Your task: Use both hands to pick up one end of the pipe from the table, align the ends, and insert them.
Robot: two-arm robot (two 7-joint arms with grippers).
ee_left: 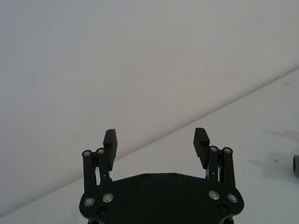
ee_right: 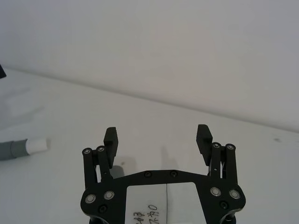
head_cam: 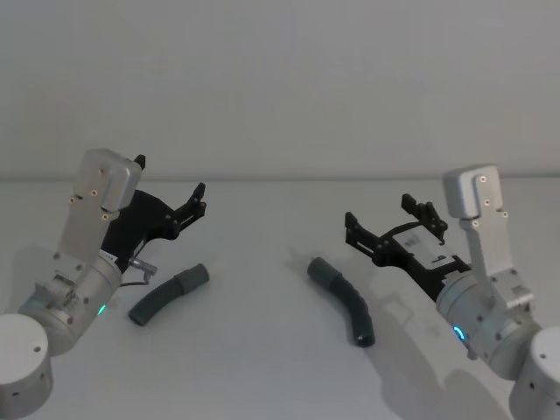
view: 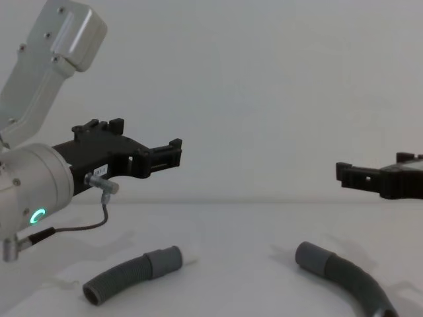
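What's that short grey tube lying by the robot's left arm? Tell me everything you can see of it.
The short pipe piece is a dark grey ribbed hose, plastic or rubber by its look, slightly curved, ending in a smooth grey collar with a white tip. It lies flat on the white table, near the raised, open left gripper, touching only the table.

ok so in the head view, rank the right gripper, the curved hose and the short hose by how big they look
1. right gripper: largest, though it is raised nearer the camera.
2-3. curved hose and short hose: nearly alike, the curved one perhaps slightly longer; too close to rank.
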